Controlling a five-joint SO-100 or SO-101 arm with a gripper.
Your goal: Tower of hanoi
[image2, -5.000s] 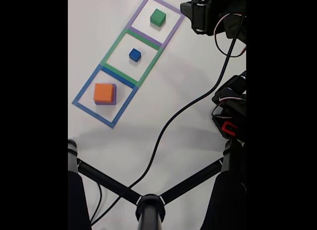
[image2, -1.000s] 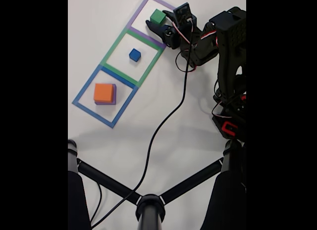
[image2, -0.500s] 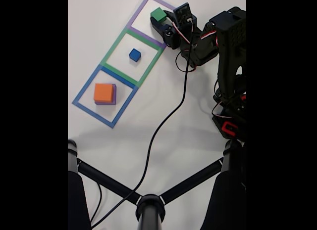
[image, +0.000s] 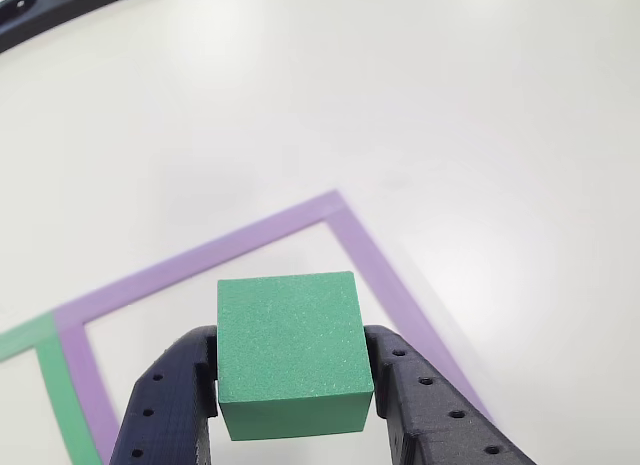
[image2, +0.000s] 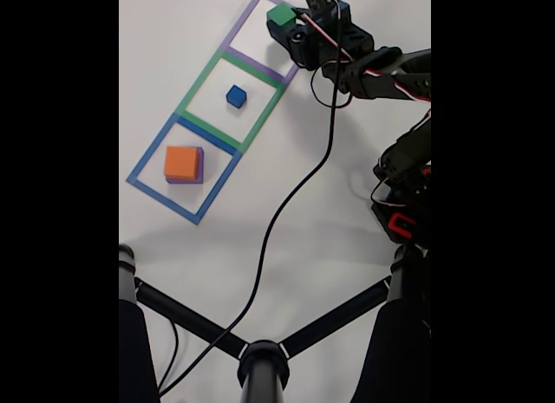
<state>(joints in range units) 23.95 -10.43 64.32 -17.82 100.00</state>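
Gripping the green cube (image: 290, 350) between both jaws, the tool (image: 292, 395) is clamped on its left and right faces, as the other view shows, and the cube is sitting over the purple square (image: 375, 265) at the far end of the row of three taped squares on the white table (image: 480, 105); in the fixed view the cube (image2: 279, 15) appears near that square's top corner, and whether it is resting on the table or already clear of it cannot be told. The jaws are contacting only the lower part of the cube's sides, so it is likely at risk of pivoting or slipping out if the arm is swinging quickly toward another square. Judging from the task, the cube is probably heading for a stack, and a tilted release could be leaving it skewed or sliding off. The small blue cube (image2: 236, 95) is lying in the green square (image2: 201, 77) next along, directly on a low path toward the blue square (image2: 147, 157), where an orange block (image2: 180, 162) is sitting on a purple block (image2: 199, 167); a low carry could be knocking either. The black cable (image2: 286, 214) is trailing across the table beside the squares and could be dragging as the arm reaches.
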